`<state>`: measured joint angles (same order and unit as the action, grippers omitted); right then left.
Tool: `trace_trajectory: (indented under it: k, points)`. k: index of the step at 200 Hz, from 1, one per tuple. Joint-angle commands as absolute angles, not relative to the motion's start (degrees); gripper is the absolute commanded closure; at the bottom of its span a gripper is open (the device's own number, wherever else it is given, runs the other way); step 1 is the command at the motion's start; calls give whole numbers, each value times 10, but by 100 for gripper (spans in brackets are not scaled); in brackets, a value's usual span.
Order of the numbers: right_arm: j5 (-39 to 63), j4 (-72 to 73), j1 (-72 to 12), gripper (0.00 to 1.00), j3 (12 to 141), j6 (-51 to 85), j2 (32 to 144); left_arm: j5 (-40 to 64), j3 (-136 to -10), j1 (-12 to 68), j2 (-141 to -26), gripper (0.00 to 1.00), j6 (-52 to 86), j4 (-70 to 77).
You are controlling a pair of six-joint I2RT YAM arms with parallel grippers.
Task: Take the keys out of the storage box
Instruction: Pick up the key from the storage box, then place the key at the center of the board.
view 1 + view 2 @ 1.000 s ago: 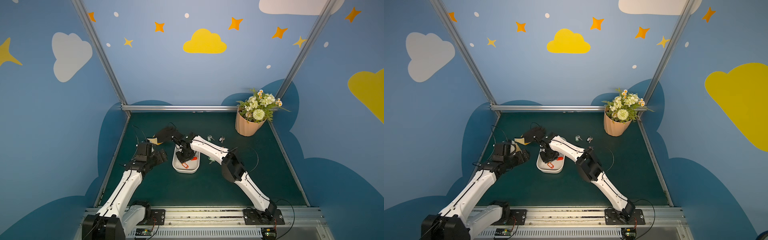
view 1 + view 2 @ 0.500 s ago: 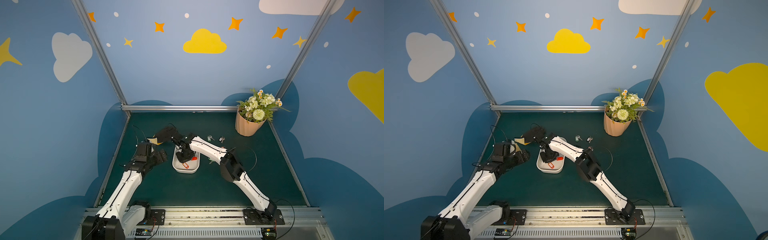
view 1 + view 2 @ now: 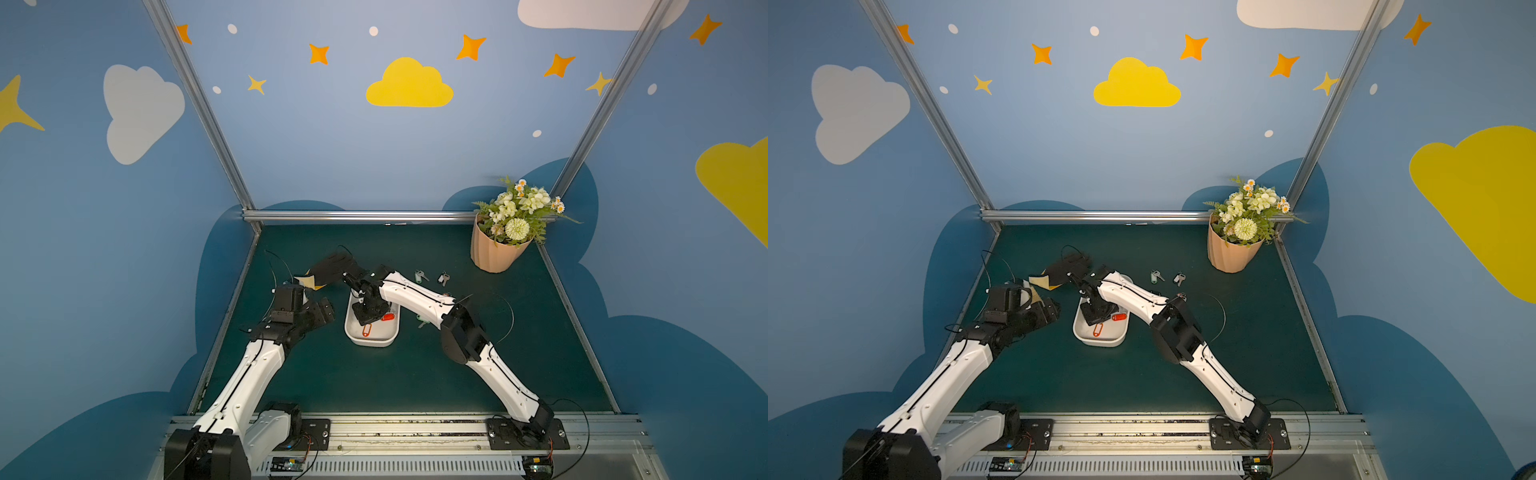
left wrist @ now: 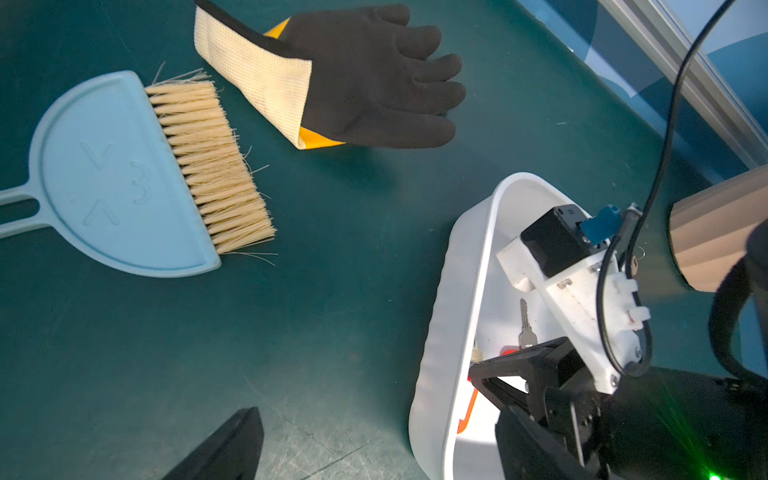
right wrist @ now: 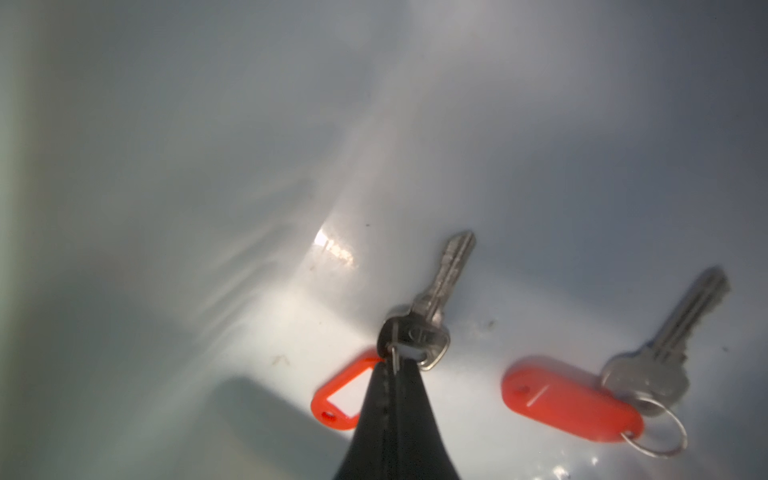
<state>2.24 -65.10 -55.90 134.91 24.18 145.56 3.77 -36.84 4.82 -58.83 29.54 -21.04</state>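
The white storage box (image 3: 372, 343) (image 3: 1100, 341) sits mid-table. My right gripper (image 3: 366, 312) (image 3: 1096, 313) (image 5: 392, 370) reaches down into it and is shut on the ring of a silver key (image 5: 440, 291) with an outlined red tag (image 5: 340, 399) (image 3: 366, 330). A second key (image 5: 673, 332) with a solid red tag (image 5: 569, 403) (image 3: 387, 317) lies beside it on the box floor. My left gripper (image 3: 320, 311) (image 4: 374, 415) hovers open just left of the box, holding nothing. More keys (image 3: 420, 276) (image 3: 443, 278) lie on the mat to the right of the box.
A black glove with a cream cuff (image 4: 374, 83) (image 3: 332, 270) and a light blue hand brush (image 4: 124, 178) lie behind and left of the box. A peach flower pot (image 3: 496, 253) stands at the back right. Metal frame rails edge the green mat.
The right gripper's jaws have closed onto the key ring inside the box. Both arms have hardly moved.
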Motion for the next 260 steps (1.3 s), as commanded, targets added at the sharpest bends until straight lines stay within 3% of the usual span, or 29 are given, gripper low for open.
trace_trajectory:
  k: [1,89,171,260]
  points:
    - [12,-675,-555,100,1354,242,1408,54,-376,45,-593,6,283,-195]
    - [-12,-716,-547,100,1264,249,1262,73,-374,41,-599,5,274,-176]
    - [-45,-751,-520,100,1010,294,1069,89,-379,29,-621,4,254,-159]
    - [12,-665,-520,100,815,310,1039,92,-378,23,-621,4,254,-159]
